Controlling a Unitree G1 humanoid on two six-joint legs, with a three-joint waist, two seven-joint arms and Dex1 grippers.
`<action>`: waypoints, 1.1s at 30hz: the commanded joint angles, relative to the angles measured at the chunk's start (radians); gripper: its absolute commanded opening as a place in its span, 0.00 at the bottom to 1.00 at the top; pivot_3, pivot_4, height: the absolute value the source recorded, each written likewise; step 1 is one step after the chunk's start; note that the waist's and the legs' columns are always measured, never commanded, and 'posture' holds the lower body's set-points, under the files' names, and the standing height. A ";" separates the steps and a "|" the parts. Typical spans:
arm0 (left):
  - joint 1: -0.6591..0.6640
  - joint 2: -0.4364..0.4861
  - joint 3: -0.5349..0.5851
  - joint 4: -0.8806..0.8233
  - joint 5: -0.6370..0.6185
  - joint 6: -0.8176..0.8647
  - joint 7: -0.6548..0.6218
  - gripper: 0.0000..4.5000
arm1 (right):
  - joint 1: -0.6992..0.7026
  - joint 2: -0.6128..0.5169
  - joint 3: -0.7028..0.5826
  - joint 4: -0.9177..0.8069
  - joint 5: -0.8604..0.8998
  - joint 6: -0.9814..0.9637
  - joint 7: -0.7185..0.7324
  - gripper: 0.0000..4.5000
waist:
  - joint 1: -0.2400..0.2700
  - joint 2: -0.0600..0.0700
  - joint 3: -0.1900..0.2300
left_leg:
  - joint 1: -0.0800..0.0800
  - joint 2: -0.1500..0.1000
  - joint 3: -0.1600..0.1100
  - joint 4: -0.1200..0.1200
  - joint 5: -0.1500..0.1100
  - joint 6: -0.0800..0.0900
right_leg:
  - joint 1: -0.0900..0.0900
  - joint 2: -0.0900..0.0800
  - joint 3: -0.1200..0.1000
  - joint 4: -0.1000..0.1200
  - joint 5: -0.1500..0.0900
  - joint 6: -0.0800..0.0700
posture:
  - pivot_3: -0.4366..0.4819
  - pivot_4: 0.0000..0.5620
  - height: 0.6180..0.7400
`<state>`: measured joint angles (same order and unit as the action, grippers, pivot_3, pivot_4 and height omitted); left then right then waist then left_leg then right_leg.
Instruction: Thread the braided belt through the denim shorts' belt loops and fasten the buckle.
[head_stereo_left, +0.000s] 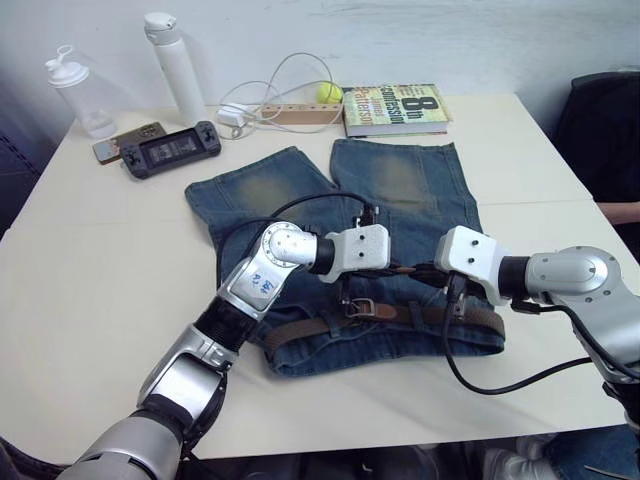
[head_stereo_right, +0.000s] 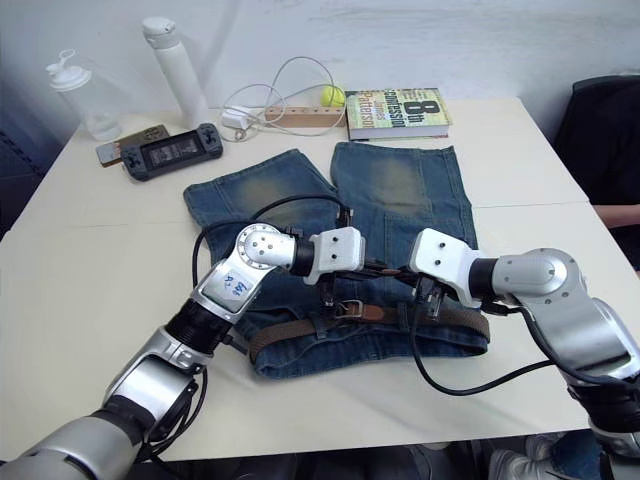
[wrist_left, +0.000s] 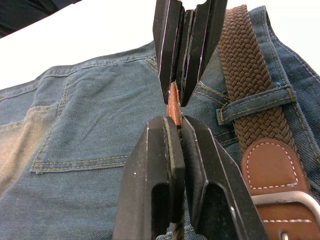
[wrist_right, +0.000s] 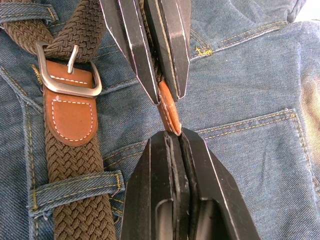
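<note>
**Mia:** Why are the denim shorts (head_stereo_left: 400, 215) spread flat on the desk (head_stereo_left: 90, 250)?

**Sam:** So the waist edge stays close to the robot. The legs point away from both end effectors, toward the book (head_stereo_left: 395, 108) and the game pad (head_stereo_left: 170, 150) at the far side.

**Mia:** Where is the braided belt (head_stereo_right: 290, 332)?

**Sam:** It lies along the waistband, just under the two end effectors. In the right wrist view it goes under a belt loop (wrist_right: 75, 192), so I think most of the threading is done.

**Mia:** What are the end effectors doing?

**Sam:** The left end effector (wrist_left: 172, 112) and the right end effector (wrist_right: 169, 122) meet tip to tip. Both are pressed together, pinching the light brown tip (wrist_right: 169, 107) of the belt between them. It looks like one is passing the tip to the other.

**Mia:** And the buckle (wrist_right: 67, 70)?

**Sam:** It sits on the waistband just beside the end effectors. It is not done up yet. The tip is held up off the denim, near it.

**Mia:** Is there room to move?

**Sam:** Plenty. The desk on either side of the shorts is bare. The near edge of the desk is not far past the waistband. The tight spot is the buckle's small frame.
</note>
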<state>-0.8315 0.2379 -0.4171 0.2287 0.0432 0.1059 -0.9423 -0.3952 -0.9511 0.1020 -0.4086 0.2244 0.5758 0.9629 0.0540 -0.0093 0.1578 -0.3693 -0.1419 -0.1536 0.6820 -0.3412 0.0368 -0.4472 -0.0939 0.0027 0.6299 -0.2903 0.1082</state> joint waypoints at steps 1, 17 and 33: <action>-0.019 -0.003 0.013 -0.008 -0.010 -0.017 -0.013 0.03 | -0.004 0.016 -0.042 -0.052 0.028 0.022 -0.017 0.00 | 0.000 0.000 0.000 | 0.000 0.000 0.000 0.000 0.000 0.000 | 0.000 0.000 0.000 0.000 0.000 0.000 | 0.48 0.27 1.00; -0.060 0.076 0.074 0.050 -0.001 -0.096 -0.045 0.00 | 0.135 -0.046 -0.145 -0.192 0.114 0.042 0.035 0.98 | -0.001 0.000 0.000 | 0.000 0.000 0.000 0.000 0.000 0.000 | 0.000 0.000 0.000 0.000 0.000 0.000 | 0.48 0.27 1.00; -0.021 0.101 0.062 -0.025 -0.020 -0.104 -0.087 0.00 | -0.005 0.056 -0.029 -0.144 -0.026 -0.048 -0.109 0.98 | -0.003 0.000 0.000 | 0.000 0.000 0.000 0.001 0.000 0.000 | 0.000 0.000 0.000 0.003 0.000 0.000 | 0.48 0.27 1.00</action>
<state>-0.8500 0.3453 -0.3629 0.2480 0.0442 -0.0031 -1.0228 -0.3945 -0.8998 0.0775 -0.5392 0.2051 0.5461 0.8585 0.0514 -0.0094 0.1578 -0.3694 -0.1423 -0.1537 0.6828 -0.3411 0.0370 -0.4473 -0.0939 0.0027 0.6352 -0.2903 0.1083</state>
